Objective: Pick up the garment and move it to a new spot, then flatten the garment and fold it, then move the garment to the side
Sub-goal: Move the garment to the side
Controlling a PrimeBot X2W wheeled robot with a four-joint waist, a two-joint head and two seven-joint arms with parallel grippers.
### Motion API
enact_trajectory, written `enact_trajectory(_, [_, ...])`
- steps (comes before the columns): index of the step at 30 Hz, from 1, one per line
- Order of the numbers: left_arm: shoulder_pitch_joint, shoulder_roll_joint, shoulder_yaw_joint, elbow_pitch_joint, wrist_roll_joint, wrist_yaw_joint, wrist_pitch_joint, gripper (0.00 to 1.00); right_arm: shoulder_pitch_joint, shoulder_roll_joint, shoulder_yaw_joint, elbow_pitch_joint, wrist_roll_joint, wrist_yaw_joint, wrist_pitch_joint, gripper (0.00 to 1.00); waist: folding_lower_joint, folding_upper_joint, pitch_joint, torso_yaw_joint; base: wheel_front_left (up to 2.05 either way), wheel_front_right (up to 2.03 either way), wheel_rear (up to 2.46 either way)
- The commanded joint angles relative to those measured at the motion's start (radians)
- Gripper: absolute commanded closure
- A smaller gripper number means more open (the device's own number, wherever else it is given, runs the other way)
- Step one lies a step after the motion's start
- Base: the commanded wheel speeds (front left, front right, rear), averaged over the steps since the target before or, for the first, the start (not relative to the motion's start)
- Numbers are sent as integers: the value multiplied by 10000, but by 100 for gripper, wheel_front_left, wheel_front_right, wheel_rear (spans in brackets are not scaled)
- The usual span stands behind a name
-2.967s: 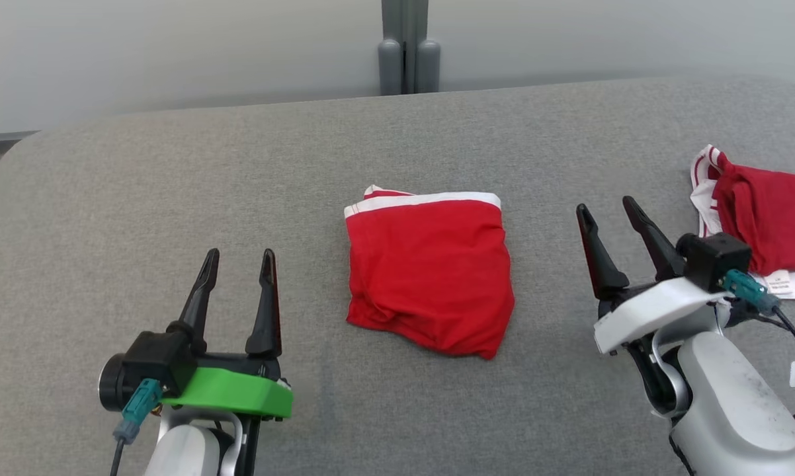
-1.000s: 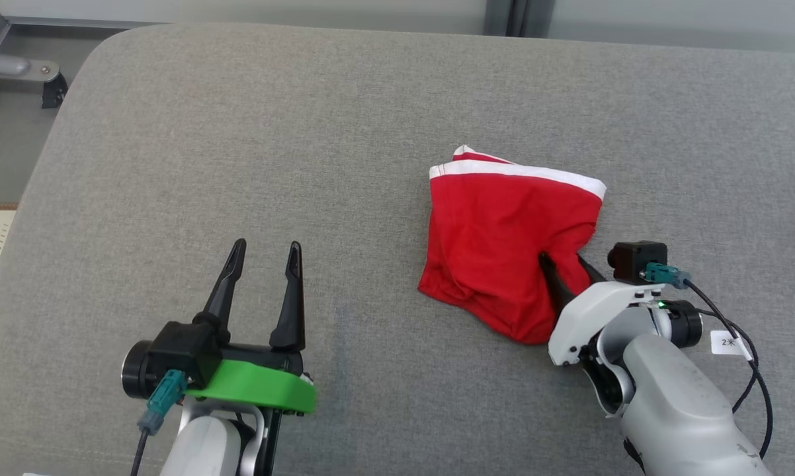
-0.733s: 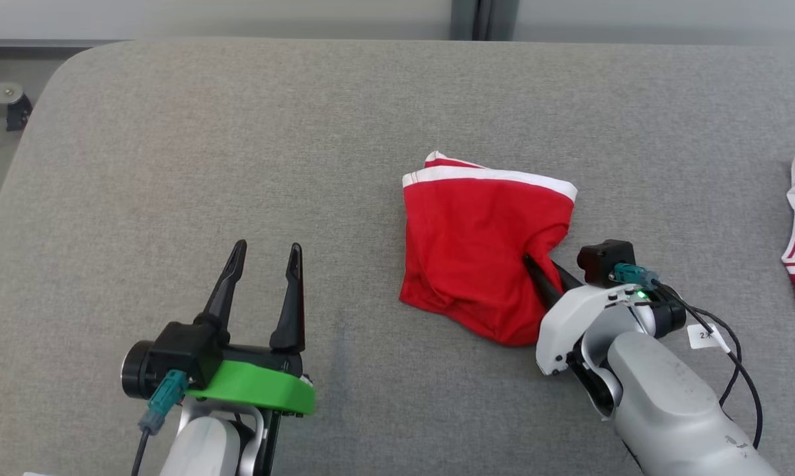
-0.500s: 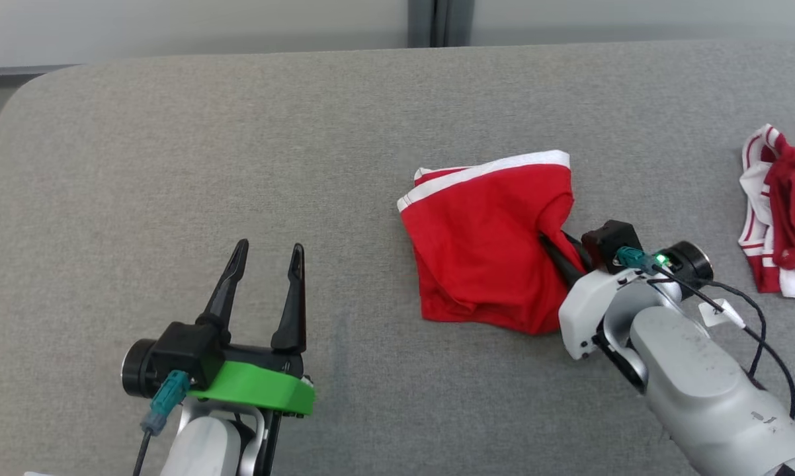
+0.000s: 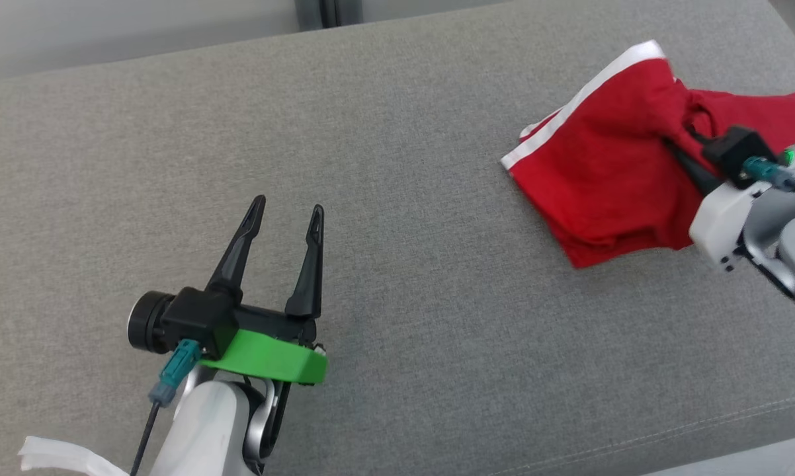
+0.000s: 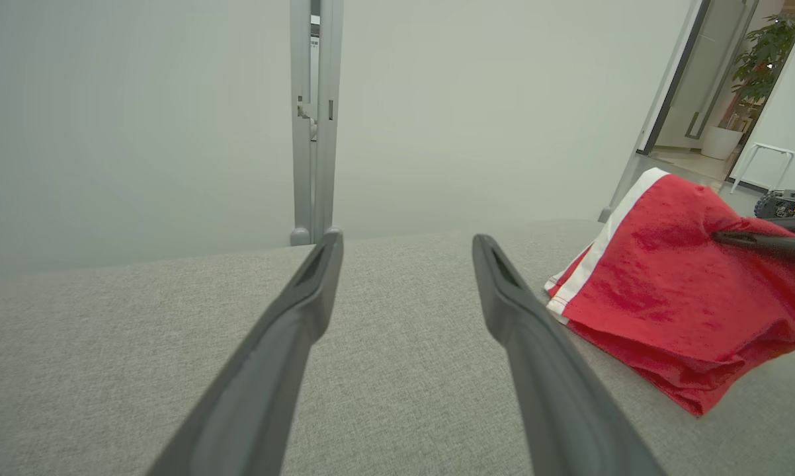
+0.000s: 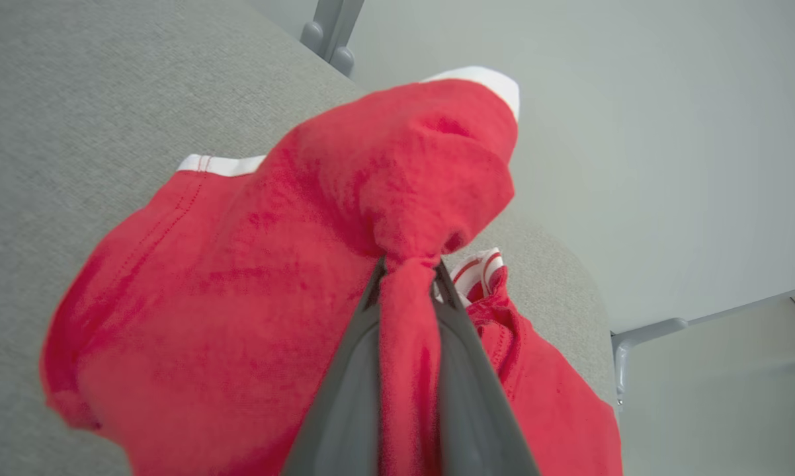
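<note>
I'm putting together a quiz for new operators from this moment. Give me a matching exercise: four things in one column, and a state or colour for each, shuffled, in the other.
1 left gripper
2 right gripper
3 garment
4 garment's edge band

A white
B open, holding nothing
C red
D shut on bunched cloth

Pairs: 1-B, 2-D, 3-C, 4-A

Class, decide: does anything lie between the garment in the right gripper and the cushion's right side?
Yes. A second red garment lies there, close beside the held garment that the right gripper grips.
</note>
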Motion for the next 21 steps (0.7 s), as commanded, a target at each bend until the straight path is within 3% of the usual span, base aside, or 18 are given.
enact_trajectory(1, [-261,46,13,3,125,-68,3,0,-220,-299,-106,-112,119,-18,90,100,0,-1,851,-626,0,0,0])
enact_trajectory(5, [-633,50,44,60,315,-203,3,0,-484,-1074,-689,-43,410,-18,257,100,0,-1,1502,-736,0,0,0])
enact_trajectory(9, [-940,51,70,138,427,-327,3,0,-418,-1456,-1429,487,467,-18,333,100,0,-1,2008,-644,0,0,0])
enact_trajectory(21, [-1468,50,349,278,705,-514,3,0,-316,-1216,-3410,2361,95,-18,-9,100,0,-1,3005,-186,0,0,0])
